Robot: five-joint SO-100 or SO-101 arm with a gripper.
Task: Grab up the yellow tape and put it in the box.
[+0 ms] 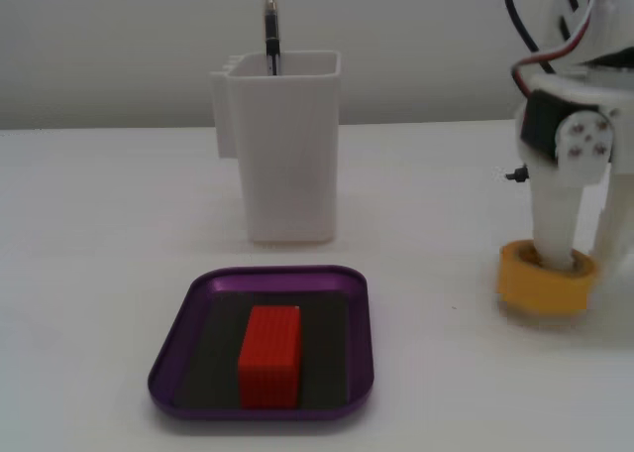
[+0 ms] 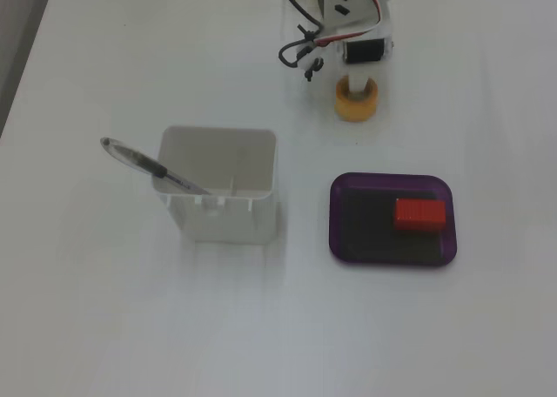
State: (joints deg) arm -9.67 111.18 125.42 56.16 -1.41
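Nearest to my front-facing fixed view sits a purple tray, rounded at the corners, with a dark inner floor. It holds one item: a red ribbed block, standing on the floor slightly right of centre. In the top-down fixed view the same tray lies right of centre with the block toward the middle of its right side.

Behind the tray stands a white box, tall and open-topped. It holds a pen that leans out over the rim; from above, the pen slants out over the left wall of the box.

To the right on the white tabletop lies the yellow tape, flat on its side, well apart from the box. One white finger of the jaws reaches down into the roll's core. I cannot tell how wide the jaws stand. From above, the tape rests just below the arm.
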